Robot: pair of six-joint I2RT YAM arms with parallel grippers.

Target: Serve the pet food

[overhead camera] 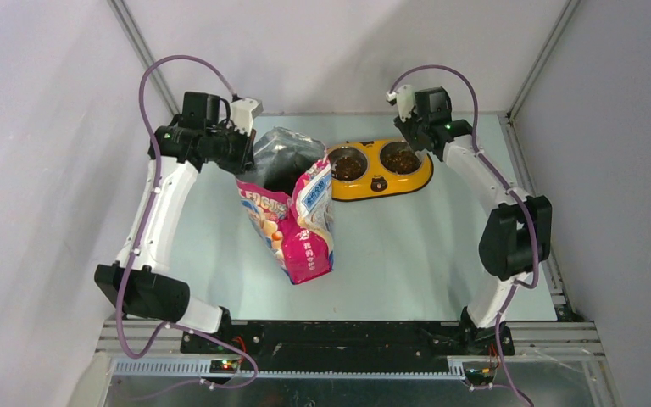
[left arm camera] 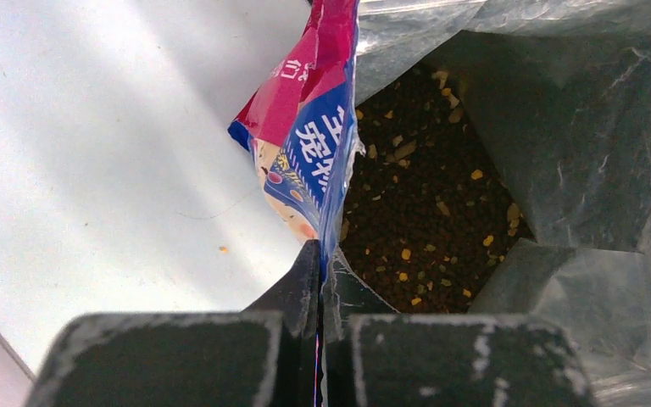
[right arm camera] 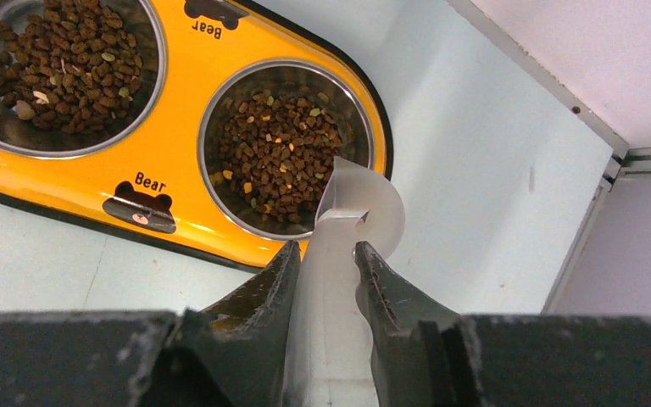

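The pink-and-blue cat food bag (overhead camera: 292, 225) stands open at mid-table, its silver lining spread wide. My left gripper (left arm camera: 319, 248) is shut on the bag's rim (left arm camera: 309, 136), holding the mouth open over the brown pet food (left arm camera: 424, 212) inside. My right gripper (right arm camera: 326, 248) is shut on the handle of the clear plastic scoop (right arm camera: 339, 254), whose tip hangs over the right cup's near edge. Both steel cups of the yellow double bowl (right arm camera: 178, 102) hold pet food (right arm camera: 280, 157). From above, the left gripper (overhead camera: 246, 161) is at the bag's back left and the right gripper (overhead camera: 407, 140) is above the bowl (overhead camera: 380, 182).
One stray pellet (left arm camera: 222, 249) lies on the table left of the bag. The back wall's frame rail (right arm camera: 542, 76) runs close behind the bowl, and the table's right edge (overhead camera: 530, 195) is near the right arm.
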